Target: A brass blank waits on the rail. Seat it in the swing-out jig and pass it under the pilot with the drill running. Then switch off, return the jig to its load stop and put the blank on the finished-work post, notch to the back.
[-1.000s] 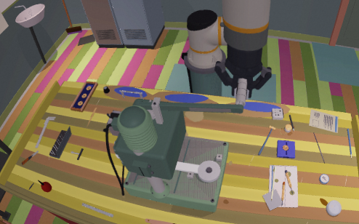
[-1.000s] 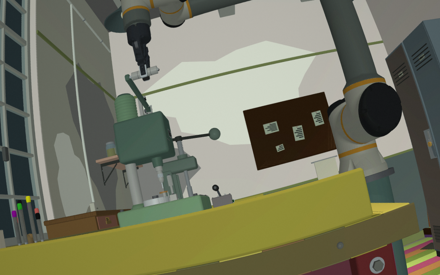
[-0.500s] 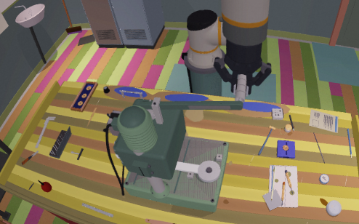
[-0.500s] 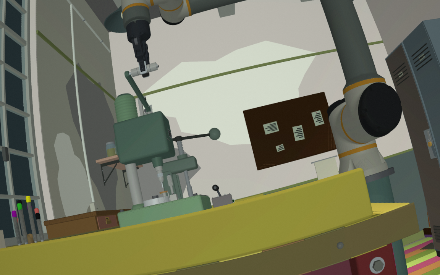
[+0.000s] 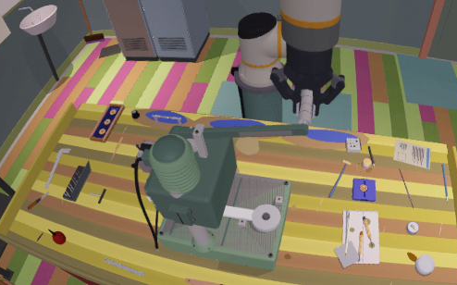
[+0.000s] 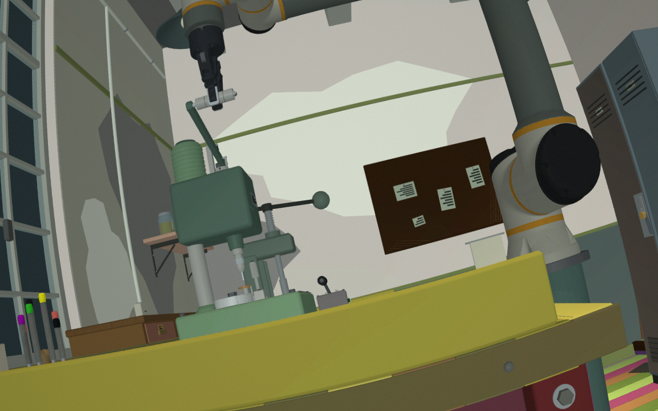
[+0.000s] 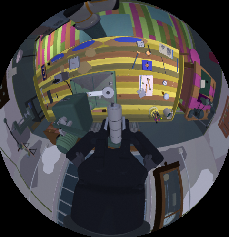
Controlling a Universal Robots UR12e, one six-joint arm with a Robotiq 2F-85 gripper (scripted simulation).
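Observation:
The grey ribbed feed-lever handle (image 5: 306, 107) (image 6: 215, 97) (image 7: 114, 123) is clamped in my gripper (image 5: 306, 102) (image 6: 213, 95) (image 7: 114, 129), high above the bench at the end of the green lever arm (image 5: 257, 131) that rises from the drill head. The green drill press (image 5: 192, 178) (image 6: 215, 207) stands mid-bench on its base plate. The white swing-out jig (image 5: 258, 216) (image 7: 104, 92) lies on the gridded table with its round nest out to the right of the head. From low at the bench edge, a small brass piece (image 6: 243, 288) sits on the jig below the pilot (image 6: 238, 261). A blue pad with a brass-coloured part (image 5: 364, 189) lies to the right.
The arm's pedestal (image 5: 257, 88) stands behind the bench. A switch box with a black toggle (image 6: 332, 297) sits beside the press. A tray of brass discs (image 5: 107, 122), hand tools, a paper sheet (image 5: 360, 230) and a white knob (image 5: 424, 264) are scattered on the striped top.

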